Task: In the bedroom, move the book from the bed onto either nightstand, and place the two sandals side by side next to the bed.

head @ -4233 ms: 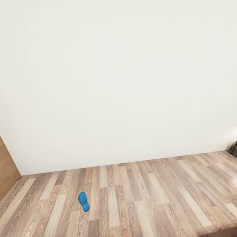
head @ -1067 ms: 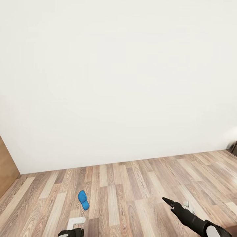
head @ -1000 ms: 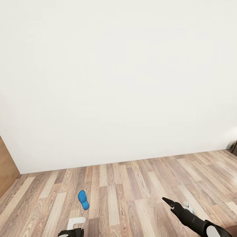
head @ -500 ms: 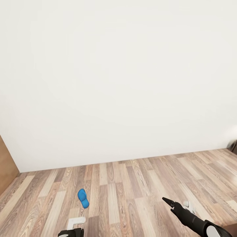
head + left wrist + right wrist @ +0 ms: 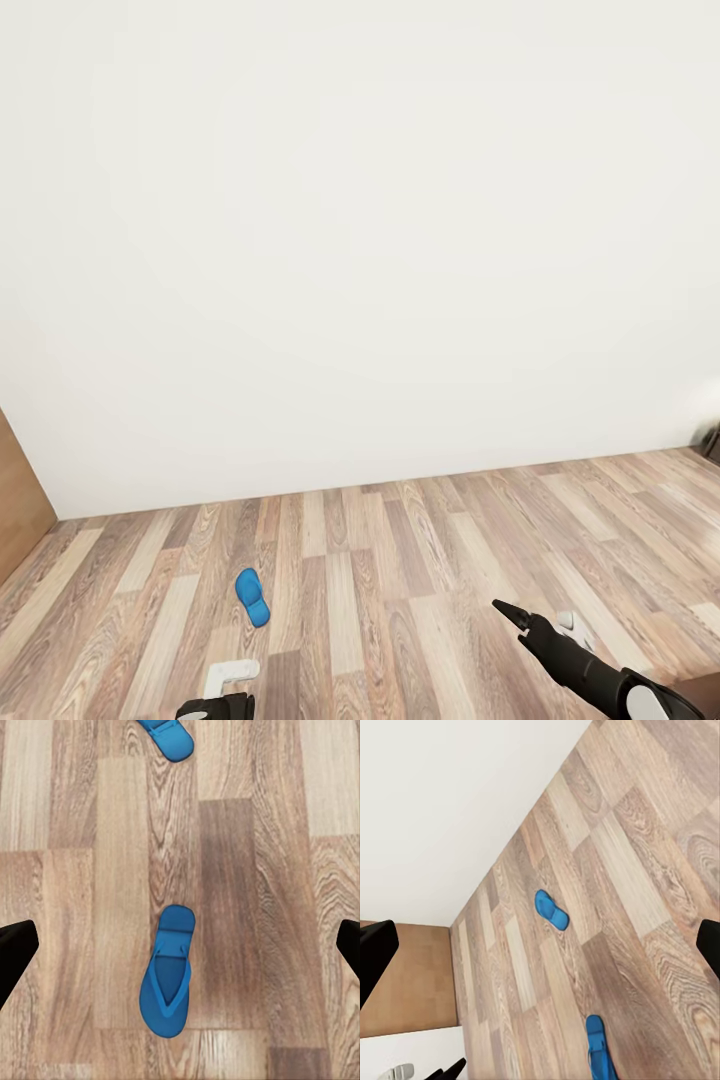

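Two bright blue sandals lie apart on the wood floor. One sandal (image 5: 169, 971) lies straight below my left gripper (image 5: 180, 949), which is open, its dark fingertips (image 5: 15, 952) wide apart on either side of it. The other sandal (image 5: 252, 597) lies farther toward the white wall and also shows as the far sandal (image 5: 169, 735). My right gripper (image 5: 540, 949) hangs open over bare floor, looking across both the far sandal (image 5: 551, 909) and the near sandal (image 5: 600, 1050). Low in the head view are my left gripper (image 5: 225, 690) and right gripper (image 5: 532, 618). The book, bed and nightstand are out of view.
A plain white wall (image 5: 360, 250) closes the floor a short way ahead. A brown wooden panel (image 5: 20, 500) stands at the left. A dark object (image 5: 712, 445) peeks in at the right edge, too little to identify. A dark brown corner (image 5: 700, 695) sits at the bottom right.
Both arms have come into the head view since the oldest frame. Over the last second the whole picture has drifted slightly upward, a camera move; sandal and arms hold their places.
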`<state>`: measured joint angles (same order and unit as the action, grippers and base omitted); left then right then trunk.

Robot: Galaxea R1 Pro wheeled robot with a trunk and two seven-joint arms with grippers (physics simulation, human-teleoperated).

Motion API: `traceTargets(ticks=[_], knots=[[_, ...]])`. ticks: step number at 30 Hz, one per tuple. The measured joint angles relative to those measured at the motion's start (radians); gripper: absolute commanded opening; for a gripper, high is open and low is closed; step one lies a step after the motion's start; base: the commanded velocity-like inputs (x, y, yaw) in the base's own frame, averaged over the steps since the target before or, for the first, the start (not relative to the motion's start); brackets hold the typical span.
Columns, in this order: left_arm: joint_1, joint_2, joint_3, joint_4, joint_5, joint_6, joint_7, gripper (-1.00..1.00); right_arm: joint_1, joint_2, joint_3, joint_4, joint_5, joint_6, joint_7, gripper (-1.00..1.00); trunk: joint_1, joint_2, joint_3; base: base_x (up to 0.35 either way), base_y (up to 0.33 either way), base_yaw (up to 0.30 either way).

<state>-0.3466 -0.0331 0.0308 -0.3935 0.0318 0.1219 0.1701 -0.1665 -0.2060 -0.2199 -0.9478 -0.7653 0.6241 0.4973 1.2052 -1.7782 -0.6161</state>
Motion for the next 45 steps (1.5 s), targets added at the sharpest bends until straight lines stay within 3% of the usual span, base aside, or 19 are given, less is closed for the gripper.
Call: traceTargets(ticks=[45], knots=[[0.0,0.0,0.0,0.0,0.0,-0.001,0.003,1.0,0.0,0.0,0.001,0.0,0.0,0.0,-0.001,1.0,0.173,-0.315,-0.141,0.0,0.0,0.0]])
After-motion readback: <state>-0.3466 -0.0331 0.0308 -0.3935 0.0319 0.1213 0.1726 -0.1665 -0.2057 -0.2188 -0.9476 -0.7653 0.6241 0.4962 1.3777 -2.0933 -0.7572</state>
